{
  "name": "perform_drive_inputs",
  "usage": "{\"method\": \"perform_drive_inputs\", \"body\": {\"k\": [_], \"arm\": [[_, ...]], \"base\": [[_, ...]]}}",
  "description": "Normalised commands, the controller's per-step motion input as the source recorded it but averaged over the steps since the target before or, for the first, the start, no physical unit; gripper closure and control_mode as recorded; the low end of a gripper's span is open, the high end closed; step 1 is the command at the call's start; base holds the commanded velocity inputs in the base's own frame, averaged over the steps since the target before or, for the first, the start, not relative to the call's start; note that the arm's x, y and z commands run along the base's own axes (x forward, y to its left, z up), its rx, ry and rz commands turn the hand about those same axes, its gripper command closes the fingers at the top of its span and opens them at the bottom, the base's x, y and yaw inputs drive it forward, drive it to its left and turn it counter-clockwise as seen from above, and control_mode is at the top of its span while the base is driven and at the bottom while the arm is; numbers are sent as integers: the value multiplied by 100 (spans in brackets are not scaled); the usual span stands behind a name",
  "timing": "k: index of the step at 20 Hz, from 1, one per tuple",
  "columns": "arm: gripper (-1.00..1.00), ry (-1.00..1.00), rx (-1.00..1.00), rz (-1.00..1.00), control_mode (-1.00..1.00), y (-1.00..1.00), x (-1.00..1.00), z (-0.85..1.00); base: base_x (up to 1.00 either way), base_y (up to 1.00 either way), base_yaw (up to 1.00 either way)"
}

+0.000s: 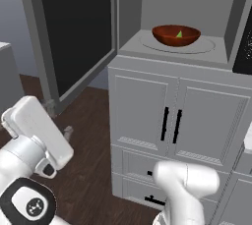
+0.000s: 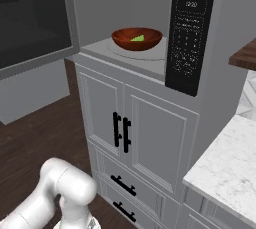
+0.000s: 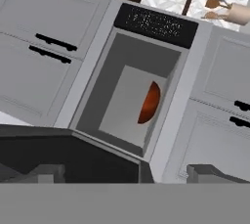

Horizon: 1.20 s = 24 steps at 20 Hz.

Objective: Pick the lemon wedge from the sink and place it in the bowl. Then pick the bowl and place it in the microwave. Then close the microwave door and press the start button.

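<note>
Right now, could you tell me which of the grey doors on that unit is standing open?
The microwave door, the wide panel with the dark glass window, swung out left. The cabinet doors below, with black handles, are shut.

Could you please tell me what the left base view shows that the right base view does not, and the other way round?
Left base view: the whole dark window of the open microwave door, swung out to the left, and the arm's white wrist at lower left.

Right base view: the dark control strip face on with its keypad, a white marble counter at lower right, and a wooden edge above it.

Both: the bowl on the turntable inside the microwave, the lemon wedge in it, and the grey cabinet doors with black handles below.
</note>
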Motion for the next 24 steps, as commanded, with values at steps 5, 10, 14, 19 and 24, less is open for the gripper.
{"method": "perform_drive_inputs", "body": {"k": [5, 10, 14, 19, 24], "arm": [[-100, 0, 0, -1, -100, 63, 20, -23], [-100, 1, 2, 0, -100, 30, 84, -51], [-100, 0, 0, 0, -100, 38, 83, -56], [-100, 0, 0, 0, -100, 46, 81, -41], [-100, 0, 0, -1, -100, 2, 72, -6]], "base": [[0, 0, 0], [0, 0, 0], [0, 0, 0], [0, 0, 0], [0, 0, 0]]}}
